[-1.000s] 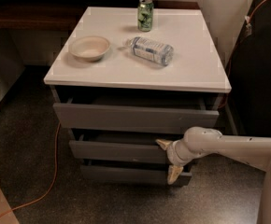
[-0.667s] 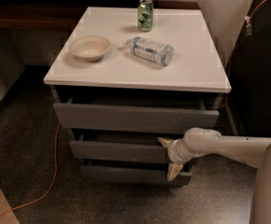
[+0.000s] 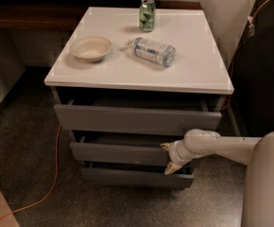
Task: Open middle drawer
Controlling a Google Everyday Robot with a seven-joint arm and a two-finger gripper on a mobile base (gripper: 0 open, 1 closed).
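Gripper point(image 3: 168, 157) sits at the right end of the middle drawer point(image 3: 118, 153), spread wide with one finger at the top edge and one at the bottom. The front is handleless, so it's probably bracketing the panel to pull. Drawer is second below the counter point(image 3: 198, 77), only slightly out.

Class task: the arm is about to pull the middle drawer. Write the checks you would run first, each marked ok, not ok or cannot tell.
1. End effector at the right end of the middle drawer front: ok.
2. Fingers spread, one at the front's top edge, one at its lower edge: ok.
3. Firm hold on the front: cannot tell.
4. Orange cable lies left of the drawer's path: ok.
5. Bottle on its side on the white top, away from the edges: ok.
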